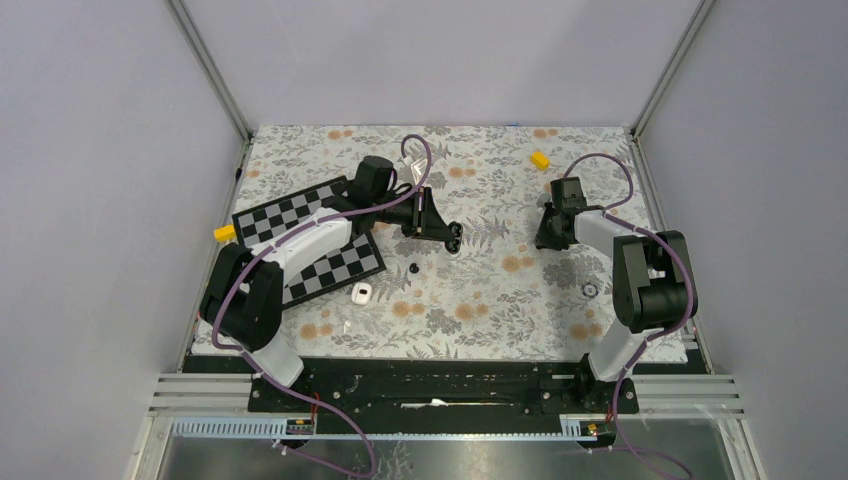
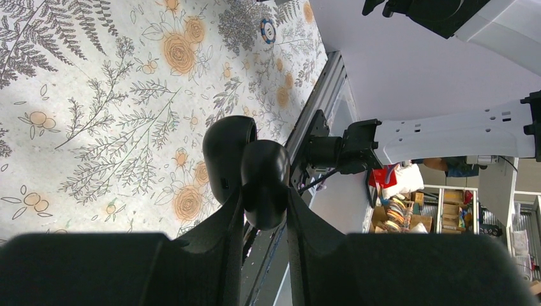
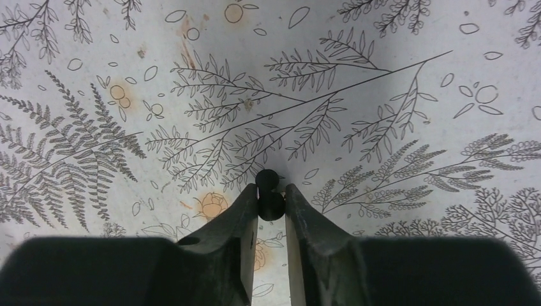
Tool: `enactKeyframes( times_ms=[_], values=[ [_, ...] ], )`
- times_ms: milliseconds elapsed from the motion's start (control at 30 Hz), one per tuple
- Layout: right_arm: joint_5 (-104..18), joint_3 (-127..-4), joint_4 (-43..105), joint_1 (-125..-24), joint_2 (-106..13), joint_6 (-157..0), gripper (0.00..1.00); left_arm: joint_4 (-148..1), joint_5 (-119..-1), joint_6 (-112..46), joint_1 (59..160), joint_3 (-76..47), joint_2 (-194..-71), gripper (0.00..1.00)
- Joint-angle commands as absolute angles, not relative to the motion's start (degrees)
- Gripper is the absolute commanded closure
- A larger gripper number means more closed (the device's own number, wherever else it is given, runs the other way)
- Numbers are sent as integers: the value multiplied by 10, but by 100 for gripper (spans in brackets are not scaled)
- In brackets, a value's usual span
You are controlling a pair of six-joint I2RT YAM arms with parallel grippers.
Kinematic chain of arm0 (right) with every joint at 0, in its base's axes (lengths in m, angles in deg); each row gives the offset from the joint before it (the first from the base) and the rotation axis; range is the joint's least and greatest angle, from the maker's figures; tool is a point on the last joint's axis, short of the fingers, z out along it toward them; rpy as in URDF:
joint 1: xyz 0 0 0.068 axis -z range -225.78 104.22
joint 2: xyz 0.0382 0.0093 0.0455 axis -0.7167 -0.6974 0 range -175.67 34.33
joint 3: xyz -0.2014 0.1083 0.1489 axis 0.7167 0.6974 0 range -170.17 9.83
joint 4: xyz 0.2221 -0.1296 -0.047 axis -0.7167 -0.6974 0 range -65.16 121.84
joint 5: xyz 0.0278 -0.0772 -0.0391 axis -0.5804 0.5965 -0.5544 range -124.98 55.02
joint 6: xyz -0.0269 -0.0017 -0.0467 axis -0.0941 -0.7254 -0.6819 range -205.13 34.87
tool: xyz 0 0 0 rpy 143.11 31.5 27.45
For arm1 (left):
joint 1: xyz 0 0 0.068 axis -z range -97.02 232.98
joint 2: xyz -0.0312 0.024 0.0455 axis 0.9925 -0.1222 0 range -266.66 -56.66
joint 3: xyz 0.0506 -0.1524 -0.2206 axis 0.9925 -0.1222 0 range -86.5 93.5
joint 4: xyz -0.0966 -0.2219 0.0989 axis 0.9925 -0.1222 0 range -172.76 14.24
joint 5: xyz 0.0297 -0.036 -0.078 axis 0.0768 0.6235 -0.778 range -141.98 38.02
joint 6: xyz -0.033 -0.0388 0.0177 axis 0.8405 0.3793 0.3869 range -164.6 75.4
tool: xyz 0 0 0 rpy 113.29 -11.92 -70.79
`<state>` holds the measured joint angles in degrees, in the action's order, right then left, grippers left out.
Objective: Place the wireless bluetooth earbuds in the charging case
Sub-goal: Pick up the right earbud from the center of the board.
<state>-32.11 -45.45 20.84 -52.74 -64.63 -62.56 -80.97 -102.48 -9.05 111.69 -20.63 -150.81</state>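
My left gripper [image 1: 447, 232] is at mid-table, shut on the black charging case [image 2: 228, 156]. In the left wrist view the case shows two rounded halves, one pinched between the fingers [image 2: 223, 229], held above the floral mat. My right gripper [image 1: 545, 236] is shut on a small black earbud [image 3: 270, 196], which sticks out past the fingertips just above the mat. A second black earbud [image 1: 413, 268] lies loose on the mat below the left gripper. About a hand's width separates the two grippers.
A checkerboard plate lies under the left arm. A small white object [image 1: 362, 292] sits by the plate. Yellow blocks rest at the left edge [image 1: 224, 232] and far right [image 1: 540, 159]. A small ring [image 1: 590, 290] lies near the right arm.
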Motion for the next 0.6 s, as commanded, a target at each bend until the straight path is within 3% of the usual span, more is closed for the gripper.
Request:
enactKeyframes(
  times_ms=[0,133,233,300,433,567],
  values=[
    [-335,-473,207,-525,-650,-617,81,-801,-1023,-108,1116,-186,-1500,100],
    [-339,-476,206,-524,-643,-617,84,-801,-1020,-108,1117,-185,-1501,100],
    [-340,-479,200,-525,-640,-624,65,-801,-1022,-108,1118,-186,-1504,100],
    [-332,-481,193,-525,-639,-630,59,-801,-1026,-108,1120,-184,-1504,100],
    [-317,-484,181,-525,-636,-638,61,-801,-1023,-109,1126,-179,-1504,100],
    [-319,-496,166,-525,-640,-651,76,-801,-1025,-107,1128,-178,-1508,100]
  ],
)
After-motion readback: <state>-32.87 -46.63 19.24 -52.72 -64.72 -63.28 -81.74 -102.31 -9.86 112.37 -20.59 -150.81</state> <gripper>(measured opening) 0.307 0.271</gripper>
